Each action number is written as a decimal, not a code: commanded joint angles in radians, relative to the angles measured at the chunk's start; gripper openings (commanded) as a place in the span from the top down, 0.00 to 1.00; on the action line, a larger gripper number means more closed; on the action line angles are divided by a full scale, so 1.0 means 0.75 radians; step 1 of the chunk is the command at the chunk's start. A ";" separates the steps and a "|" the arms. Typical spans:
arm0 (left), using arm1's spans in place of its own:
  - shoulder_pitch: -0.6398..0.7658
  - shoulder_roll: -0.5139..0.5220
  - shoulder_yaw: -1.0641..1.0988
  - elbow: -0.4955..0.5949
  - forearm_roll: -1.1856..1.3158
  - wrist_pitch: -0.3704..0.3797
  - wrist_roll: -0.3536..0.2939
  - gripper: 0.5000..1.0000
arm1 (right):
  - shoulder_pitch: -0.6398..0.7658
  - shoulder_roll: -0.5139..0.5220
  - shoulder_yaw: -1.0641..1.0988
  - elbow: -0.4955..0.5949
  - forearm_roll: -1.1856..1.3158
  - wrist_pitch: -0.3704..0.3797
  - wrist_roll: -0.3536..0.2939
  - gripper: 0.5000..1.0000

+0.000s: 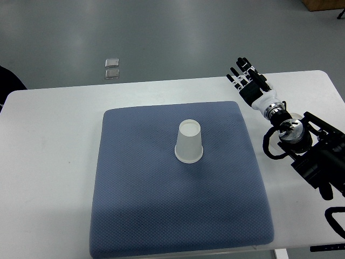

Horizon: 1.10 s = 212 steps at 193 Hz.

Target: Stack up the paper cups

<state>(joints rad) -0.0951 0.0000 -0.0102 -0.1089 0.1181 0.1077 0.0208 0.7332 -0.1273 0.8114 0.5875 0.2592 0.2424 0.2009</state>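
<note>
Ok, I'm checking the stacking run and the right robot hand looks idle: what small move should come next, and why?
Probably nothing more than holding, or easing the right robot hand further off the table. It hovers at the far edge with fingers spread, holding nothing, well clear of the single upside-down paper cup on the blue mat. Another loose cup shows in part behind the hand.

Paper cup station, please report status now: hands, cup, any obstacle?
Right hand open, off the mat, holding nothing. Left arm out of view. One paper cup upside down on blue mat. Nothing near it.

a lab: bare grey floor, white table, blue mat.
</note>
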 commanded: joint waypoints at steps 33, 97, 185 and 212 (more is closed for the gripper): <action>0.000 0.000 -0.001 0.000 0.000 -0.017 0.001 0.00 | 0.000 0.000 0.000 0.000 0.000 0.000 0.000 0.17; 0.000 0.000 0.001 0.000 0.000 -0.023 -0.001 0.00 | 0.008 -0.006 -0.010 0.014 -0.047 0.008 -0.006 0.17; -0.002 0.000 0.001 -0.068 0.002 -0.025 0.001 0.00 | 0.272 -0.295 -0.376 0.198 -0.456 0.035 -0.069 0.17; -0.010 0.000 0.001 -0.094 0.000 -0.025 0.001 0.00 | 0.497 -0.423 -0.800 0.198 -0.464 0.072 -0.086 0.17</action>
<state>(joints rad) -0.0996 0.0000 -0.0091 -0.1695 0.1185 0.0894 0.0208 0.9888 -0.3789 0.4329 0.7364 -0.0845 0.2779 0.1454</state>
